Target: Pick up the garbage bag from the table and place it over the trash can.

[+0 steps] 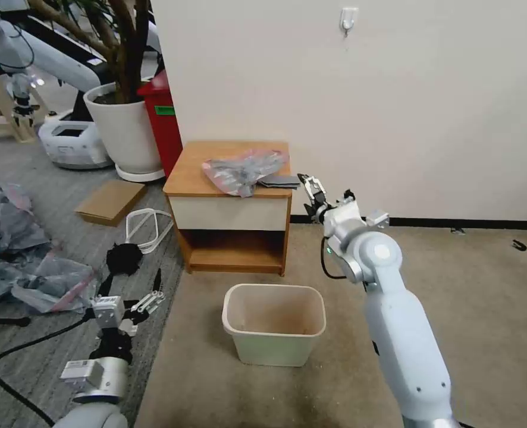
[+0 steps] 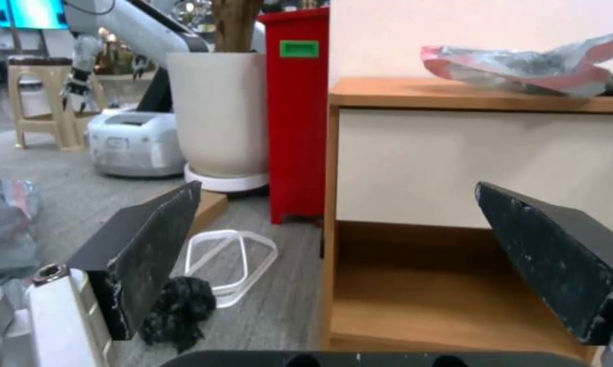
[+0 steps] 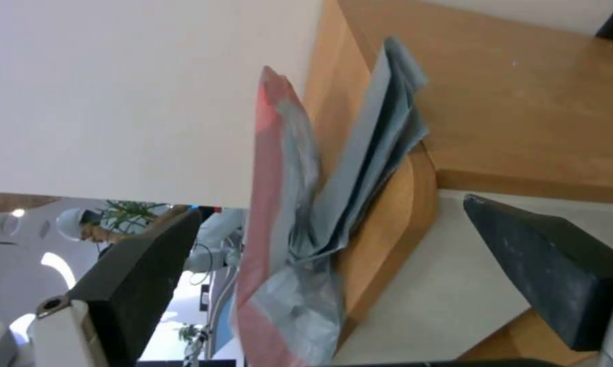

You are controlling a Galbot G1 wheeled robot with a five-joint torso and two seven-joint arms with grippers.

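Right pincer (image 1: 312, 191) gaped empty, garbage bag (image 1: 244, 169) just ahead on bench (image 1: 231, 209), lined up to grab; left pincer (image 1: 146, 304) open, empty, parked low.

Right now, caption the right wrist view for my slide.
Open right tool lined up on the crinkly grey plastic garbage bag with pink-red rim, lying on the light-brown wooden nightstand.

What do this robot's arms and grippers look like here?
Both arms have smooth white-grey shells with rounded joints. A black cable loops beside the right gripper's wrist; another trails on the floor from the left gripper. The fingers are flat, black, scuffed wedges on pale metal mounts.
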